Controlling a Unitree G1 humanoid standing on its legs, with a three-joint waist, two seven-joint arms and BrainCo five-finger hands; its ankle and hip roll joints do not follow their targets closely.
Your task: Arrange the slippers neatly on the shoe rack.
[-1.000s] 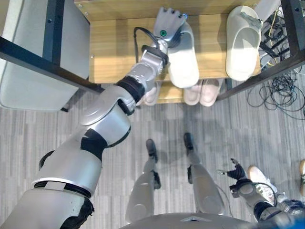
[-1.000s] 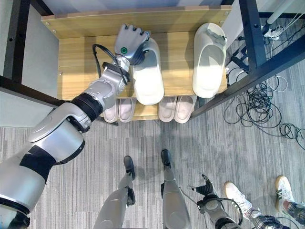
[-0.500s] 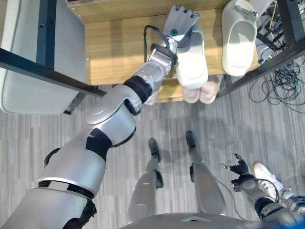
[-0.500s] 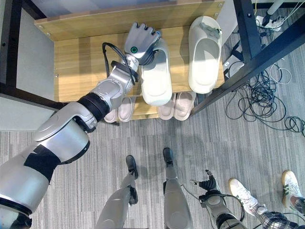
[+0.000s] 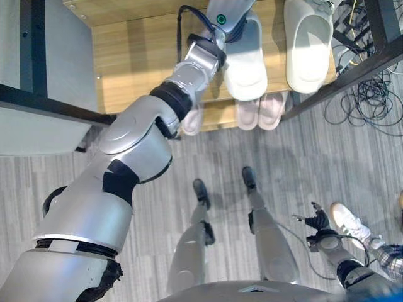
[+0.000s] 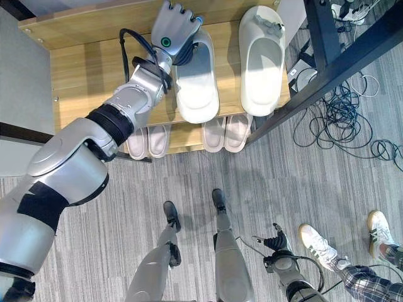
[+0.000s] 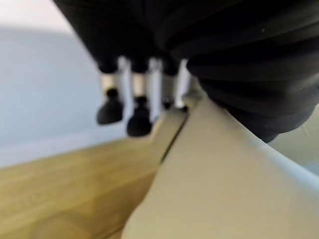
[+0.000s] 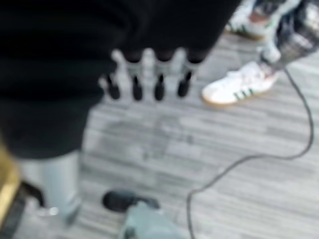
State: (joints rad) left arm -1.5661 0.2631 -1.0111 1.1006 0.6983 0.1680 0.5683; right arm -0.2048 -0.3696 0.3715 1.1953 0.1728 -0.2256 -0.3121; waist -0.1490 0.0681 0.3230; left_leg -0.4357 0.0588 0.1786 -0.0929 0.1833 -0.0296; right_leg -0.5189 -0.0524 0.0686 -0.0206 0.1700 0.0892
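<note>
A cream slipper (image 5: 247, 69) lies on the shoe rack's wooden top shelf (image 5: 135, 60), toe toward the back. My left hand (image 5: 227, 11) sits over its toe end, fingers (image 7: 139, 117) curled down past the slipper's (image 7: 224, 194) edge with its upper under the palm. A second cream slipper (image 6: 261, 56) lies to its right, a narrow gap between them. My right hand (image 6: 275, 242) hangs low near the floor with fingers (image 8: 147, 82) relaxed, holding nothing.
Two pairs of pale pink slippers (image 6: 227, 131) (image 6: 147, 139) sit on the lower shelf. A dark metal frame bar (image 6: 327, 63) crosses right of the rack, loose cables (image 6: 340, 119) behind it. A person's white shoes (image 6: 318, 242) stand on the floor near my right hand.
My left hand has carried the cream slipper to the right, closer to the second slipper. The whole picture has also shifted as the camera moved. The right hand stays low.
</note>
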